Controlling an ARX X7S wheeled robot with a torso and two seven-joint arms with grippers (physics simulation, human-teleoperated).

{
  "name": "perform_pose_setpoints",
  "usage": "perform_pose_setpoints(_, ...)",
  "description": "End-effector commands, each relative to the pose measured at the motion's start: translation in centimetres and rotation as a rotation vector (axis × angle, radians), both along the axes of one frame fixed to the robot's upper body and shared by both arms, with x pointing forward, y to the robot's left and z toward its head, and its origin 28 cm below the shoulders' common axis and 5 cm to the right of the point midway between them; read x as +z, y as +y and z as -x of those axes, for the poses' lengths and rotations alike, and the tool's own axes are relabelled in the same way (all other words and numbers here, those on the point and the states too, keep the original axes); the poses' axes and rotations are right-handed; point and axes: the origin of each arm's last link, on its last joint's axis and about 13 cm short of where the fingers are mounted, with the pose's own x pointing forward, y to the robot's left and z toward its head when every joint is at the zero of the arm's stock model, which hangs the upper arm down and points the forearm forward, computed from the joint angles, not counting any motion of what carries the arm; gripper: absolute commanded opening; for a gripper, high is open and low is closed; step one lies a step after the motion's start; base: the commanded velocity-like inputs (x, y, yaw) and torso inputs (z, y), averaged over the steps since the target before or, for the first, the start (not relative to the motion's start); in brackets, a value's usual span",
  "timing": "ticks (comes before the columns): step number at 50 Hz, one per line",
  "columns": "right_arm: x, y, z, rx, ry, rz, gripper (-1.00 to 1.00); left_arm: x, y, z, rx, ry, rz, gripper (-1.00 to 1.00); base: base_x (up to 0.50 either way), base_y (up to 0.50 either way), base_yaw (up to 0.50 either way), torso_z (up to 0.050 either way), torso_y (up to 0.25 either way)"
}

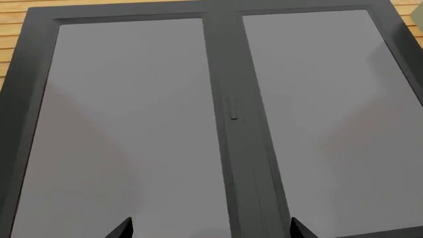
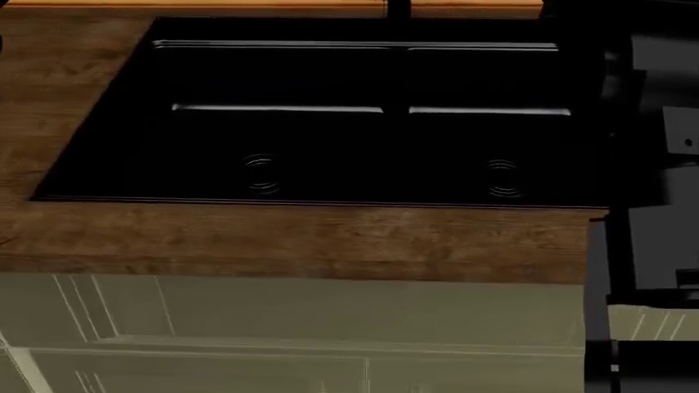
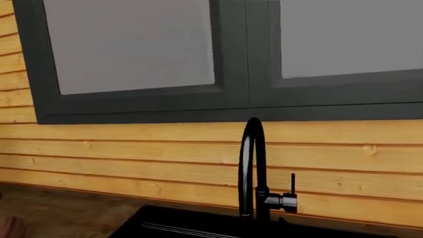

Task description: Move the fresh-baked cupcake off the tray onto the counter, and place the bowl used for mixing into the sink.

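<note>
Facing a window (image 1: 218, 109), the left gripper (image 1: 211, 229) gapes empty, sink (image 2: 327, 139) elsewhere.

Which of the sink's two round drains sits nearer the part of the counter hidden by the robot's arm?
The ringed drain on the head view's right; the dark brown wood-plank counter is hidden by the robot's arm just past it, unlike the left drain.

The head view was dim: the deep black rectangular sink basin (image 2: 327, 123) swallowed detail, only thin white glints marking its ledges and drains. The dark brown wood-plank counter (image 2: 295, 241) was evenly lit. Both wrist views were brighter, slightly soft, their grey-paned dark-framed window (image 1: 225, 99) showing faint diagonal shading.
</note>
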Motion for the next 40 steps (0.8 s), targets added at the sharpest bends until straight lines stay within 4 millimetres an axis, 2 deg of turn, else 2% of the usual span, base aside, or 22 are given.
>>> perform_pose_setpoints(1,-0.12,0.16,0.01,0.013,-0.002,0.006,1.0,-0.03,0.03,-0.02,-0.001,-0.001,0.006,1.0,0.04,0.5,0.0,0.0,0.0)
perform_pose_setpoints(40,0.18,0.13,-0.07,0.026,-0.008,0.007,1.0,0.05,0.03,0.01,0.0,0.0,0.005,1.0,0.04,0.5,0.0,0.0,0.0)
